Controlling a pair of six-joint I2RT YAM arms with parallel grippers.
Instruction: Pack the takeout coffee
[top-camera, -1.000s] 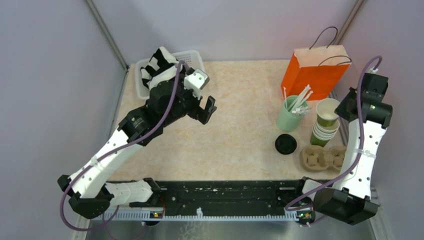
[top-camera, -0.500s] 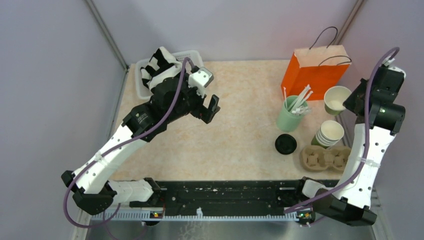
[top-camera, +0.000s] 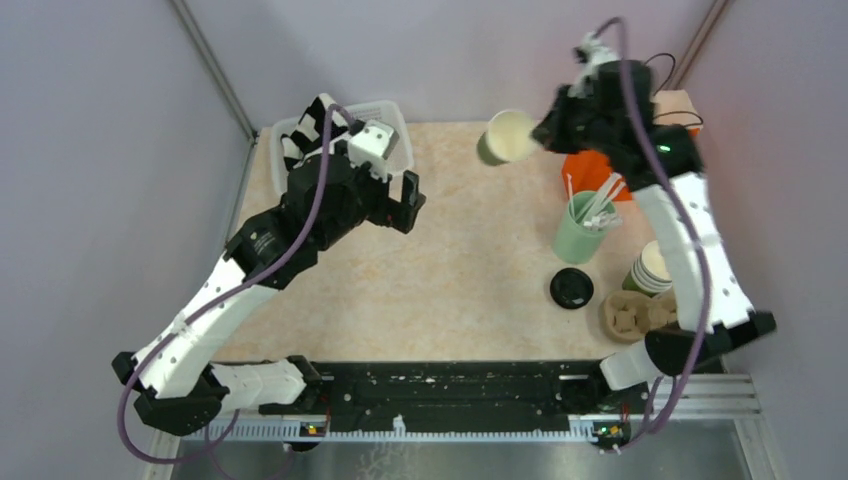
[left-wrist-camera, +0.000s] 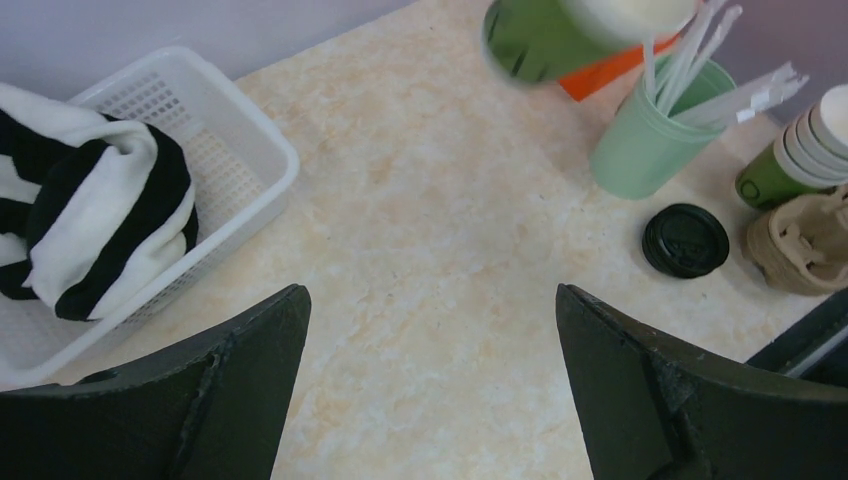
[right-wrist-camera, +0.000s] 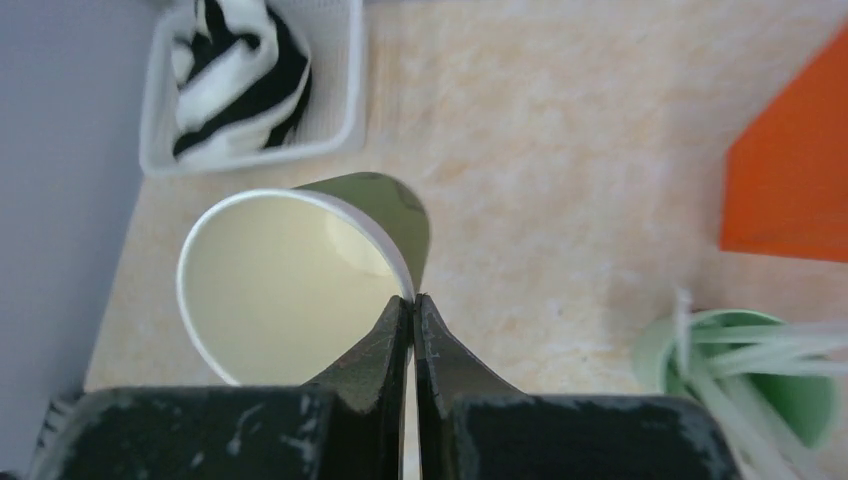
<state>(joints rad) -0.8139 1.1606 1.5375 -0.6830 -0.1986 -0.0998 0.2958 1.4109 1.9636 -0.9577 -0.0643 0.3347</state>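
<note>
Beige table (top-camera: 480, 280), right hand (right-wrist-camera: 412, 310) tight on green cup (right-wrist-camera: 290, 290), now mid-table, off the stack (top-camera: 652, 268); left hand (left-wrist-camera: 430, 300) agape.

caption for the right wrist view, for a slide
Right gripper shut on the rim of an empty green cup, held above the table.

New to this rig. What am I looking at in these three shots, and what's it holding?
Two robot arms bolted at the near edge of a table. One picture looks down from above and behind them; the other two come from cameras on each wrist. On the table: a white basket holding striped cloth, an orange bag, a mint tumbler of straws, a black lid, stacked green cups, a pulp cup tray. The right claw is shut on the rim of one green cup, lifted and tilted. The left claw is open, empty.
</note>
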